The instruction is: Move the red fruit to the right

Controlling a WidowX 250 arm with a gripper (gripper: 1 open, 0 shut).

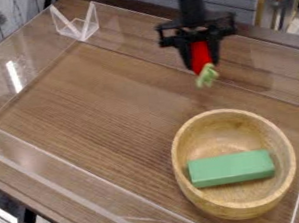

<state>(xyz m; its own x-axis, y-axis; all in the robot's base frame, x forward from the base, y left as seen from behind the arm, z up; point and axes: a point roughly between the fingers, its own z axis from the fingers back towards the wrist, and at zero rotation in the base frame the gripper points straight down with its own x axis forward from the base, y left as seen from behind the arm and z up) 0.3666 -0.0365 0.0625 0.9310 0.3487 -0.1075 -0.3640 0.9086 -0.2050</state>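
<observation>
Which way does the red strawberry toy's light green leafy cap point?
Toward the camera: the light green leafy cap shows below the red body.

Prob. a robotics lab: robot arm [197, 0] over wood tabletop [91, 100], cables at the edge.

Bare tabletop [93, 114] lies left of the bowl [234, 164]

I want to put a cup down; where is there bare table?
The widest bare patch is left of the bowl, between the clear stand and the table's near edge. It's crowded at the fruit under the gripper, and inside the bowl around the green block.
</observation>
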